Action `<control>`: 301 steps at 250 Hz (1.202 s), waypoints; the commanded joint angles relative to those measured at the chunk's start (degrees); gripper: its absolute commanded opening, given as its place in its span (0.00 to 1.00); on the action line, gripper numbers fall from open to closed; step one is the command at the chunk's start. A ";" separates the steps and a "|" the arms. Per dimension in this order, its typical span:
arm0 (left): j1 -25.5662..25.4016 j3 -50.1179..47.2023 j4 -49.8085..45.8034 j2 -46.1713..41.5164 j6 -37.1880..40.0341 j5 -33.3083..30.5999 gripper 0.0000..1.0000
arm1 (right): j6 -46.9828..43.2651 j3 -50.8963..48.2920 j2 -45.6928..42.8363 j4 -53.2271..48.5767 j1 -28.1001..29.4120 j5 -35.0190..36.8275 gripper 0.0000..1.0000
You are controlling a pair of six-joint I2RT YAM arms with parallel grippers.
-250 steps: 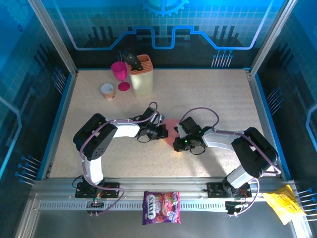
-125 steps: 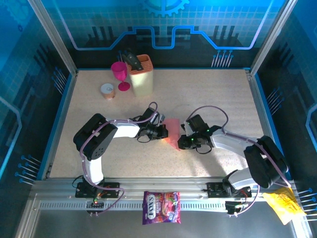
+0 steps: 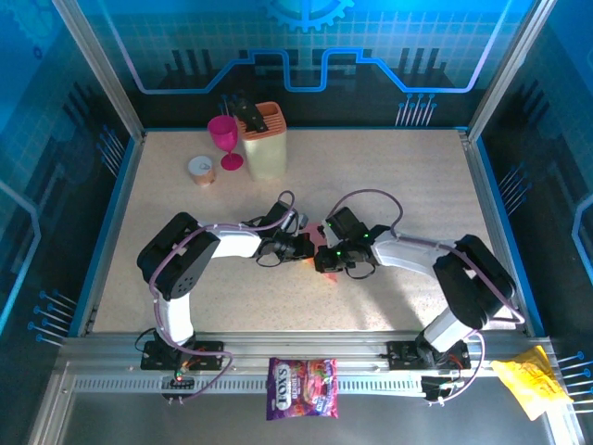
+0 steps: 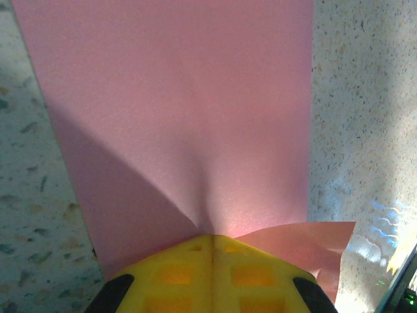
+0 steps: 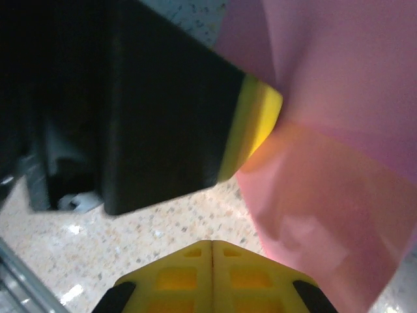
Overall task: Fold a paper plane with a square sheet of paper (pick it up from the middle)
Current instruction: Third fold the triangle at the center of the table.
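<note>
The pink sheet of paper [image 4: 163,98] lies near the middle of the table [image 3: 417,185], with 1 folded flap showing at a corner. The left gripper [image 4: 213,240] has its fingertips clamped on the sheet's edge, puckering it. The right gripper [image 5: 213,246], fingers together and holding nothing, sits just beside the sheet. A beige knife block [image 3: 266,141] and a pink goblet [image 3: 223,139] stand near the far-left corner.

White-and-black left arm [image 3: 199,250], matching right arm [image 3: 422,257], lavender cables [image 3: 371,197] looping over both, green light [image 3: 338,250] glowing on the right wrist, yellow waffle-moulded jaws.
</note>
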 commanded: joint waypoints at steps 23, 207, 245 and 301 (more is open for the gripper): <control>-0.12 -2.54 -7.49 4.21 -0.41 -5.11 0.00 | 1.65 -2.35 4.05 3.76 -0.25 1.92 0.00; -0.15 -2.81 -8.47 4.30 -0.75 -6.68 0.00 | 9.38 -23.66 -9.13 5.51 -3.71 6.33 0.00; -0.06 -2.85 -8.79 4.21 -1.20 -7.32 0.00 | 12.47 -25.82 -9.38 3.67 -4.20 8.61 0.00; -0.02 -3.47 -10.48 3.57 -4.19 -9.95 0.00 | 15.04 -28.62 -10.39 3.67 -4.43 9.04 0.00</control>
